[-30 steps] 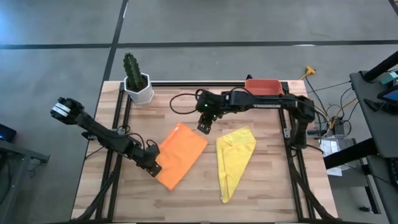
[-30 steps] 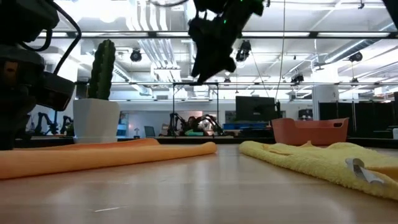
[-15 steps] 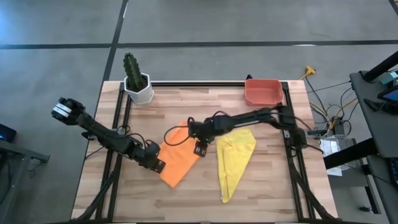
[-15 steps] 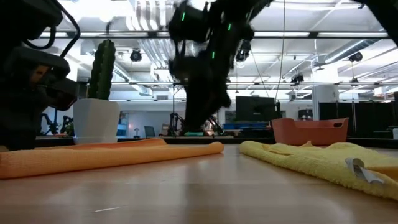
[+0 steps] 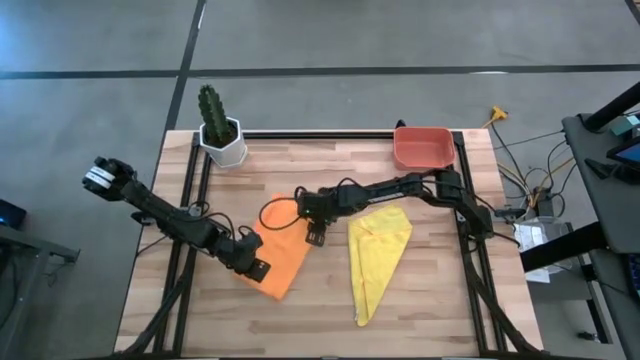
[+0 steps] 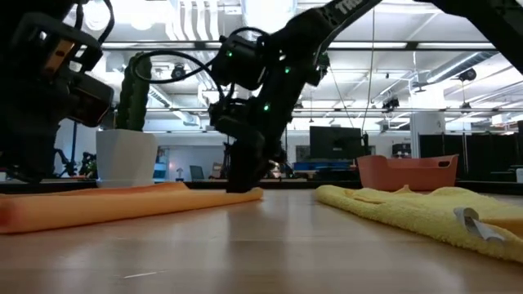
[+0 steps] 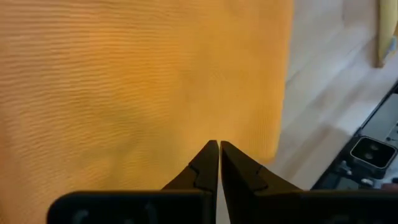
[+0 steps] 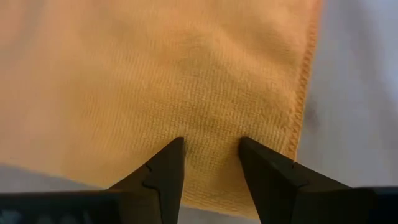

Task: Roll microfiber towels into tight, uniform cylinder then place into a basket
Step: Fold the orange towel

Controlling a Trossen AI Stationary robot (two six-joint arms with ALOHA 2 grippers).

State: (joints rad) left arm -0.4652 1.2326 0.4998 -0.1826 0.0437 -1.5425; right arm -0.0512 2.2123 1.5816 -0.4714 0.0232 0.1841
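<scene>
The orange towel point(image 5: 283, 245) lies flat on the wooden table, left of centre. To its right the yellow towel point(image 5: 378, 250) lies folded to a point, with no gripper on it. The salmon-red basket point(image 5: 422, 148) stands at the far right edge. My right gripper point(image 5: 315, 237) is open and down on the orange towel's right edge. My left gripper point(image 5: 252, 268) is shut at the towel's near left side, and in its wrist view its tips point(image 7: 218, 144) stand over the cloth. My right gripper sets its two open fingertips point(image 8: 175, 149) on the orange towel close to its hemmed right edge point(image 8: 303, 93), near a corner. It comes slanting down from the far right. The cloth lies on the table between the tips. My left gripper is shut with its tips over the orange towel, but I cannot tell whether they touch it or pinch any cloth.
A white pot with a green cactus point(image 5: 222, 140) stands at the far left corner. A black cable loop point(image 5: 280, 212) hangs from the right arm over the orange towel's far part. Bare wood shows along the near edge point(image 5: 320, 325).
My right gripper has come down from above the table's far middle, toward the near left, onto the orange towel's right edge. That edge has slid toward the left, so the towel looks narrower. My left gripper has risen a little and rolled.
</scene>
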